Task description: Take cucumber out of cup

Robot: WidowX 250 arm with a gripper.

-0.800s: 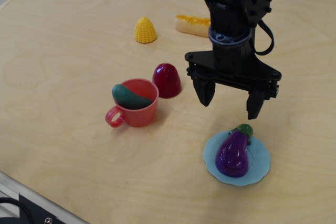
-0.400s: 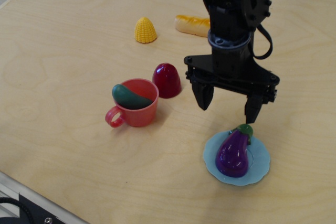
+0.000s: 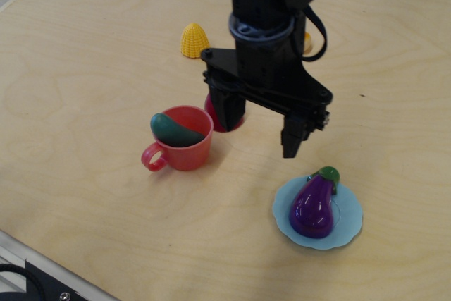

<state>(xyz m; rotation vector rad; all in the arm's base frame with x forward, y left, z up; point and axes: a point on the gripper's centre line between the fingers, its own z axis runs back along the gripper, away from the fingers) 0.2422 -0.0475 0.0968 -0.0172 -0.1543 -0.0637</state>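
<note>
The dark teal-green cucumber (image 3: 173, 130) lies inside the salmon-red cup (image 3: 182, 139), its rounded end poking over the left rim. The cup stands upright on the wooden table, its loop handle pointing to the lower left. My black gripper (image 3: 259, 130) hangs open and empty just right of the cup, above the table. Its left finger (image 3: 227, 112) is in front of the dark red dome, close to the cup's right rim. Its right finger (image 3: 292, 139) points down toward the table.
A dark red glossy dome (image 3: 214, 114) stands behind the cup, mostly hidden by my left finger. A purple eggplant (image 3: 314, 204) lies on a light blue plate (image 3: 351, 225) at the lower right. A yellow corn piece (image 3: 195, 40) sits further back.
My gripper has moved left, from above the eggplant plate toward the cup. It now covers the dome and the bread-like piece behind it. It stays open.
</note>
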